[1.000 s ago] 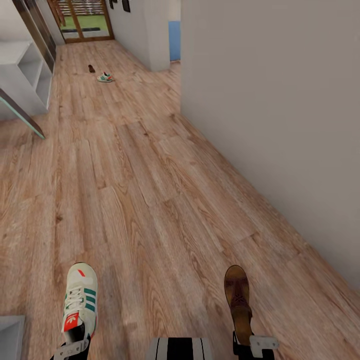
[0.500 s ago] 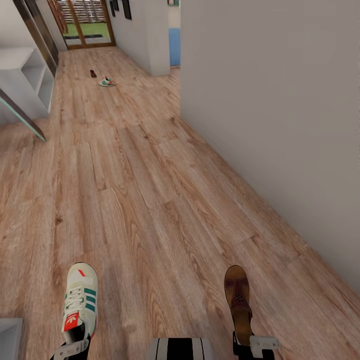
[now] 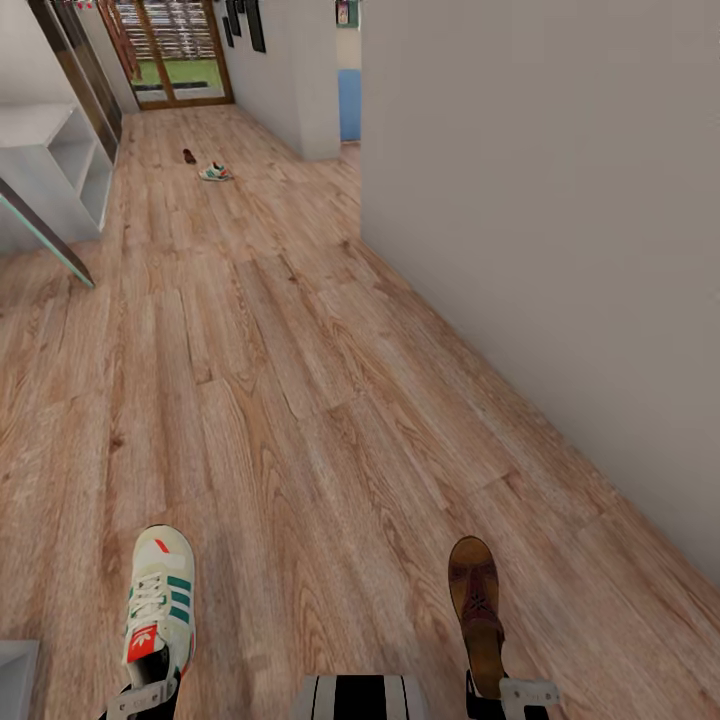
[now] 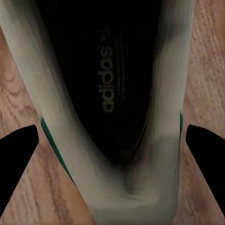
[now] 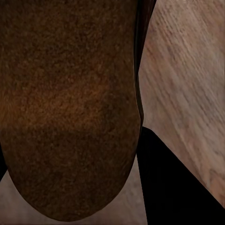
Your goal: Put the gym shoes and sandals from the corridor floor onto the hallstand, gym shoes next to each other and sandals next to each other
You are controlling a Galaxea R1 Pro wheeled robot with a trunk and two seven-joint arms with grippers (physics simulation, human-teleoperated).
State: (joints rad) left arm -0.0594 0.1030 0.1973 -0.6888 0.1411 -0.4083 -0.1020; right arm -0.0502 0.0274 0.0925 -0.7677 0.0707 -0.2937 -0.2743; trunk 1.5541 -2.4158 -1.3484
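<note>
Head view shows my left tool (image 3: 140,697) holding a gym shoe (image 3: 160,600) at 7 o'clock, right tool (image 3: 500,692) a sandal (image 3: 477,605) at 5, carried clear of the corridor floor (image 3: 300,400) toward the hallstand (image 3: 55,165) at 11.

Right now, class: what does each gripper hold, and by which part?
The left gripper holds a sneaker by its heel end. The right gripper holds a sandal by its heel end.

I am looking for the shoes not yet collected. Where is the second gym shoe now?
In the head view the second gym shoe lies far down the corridor floor, toward the upper left, beside a small brown sandal, short of the glass door.
</note>
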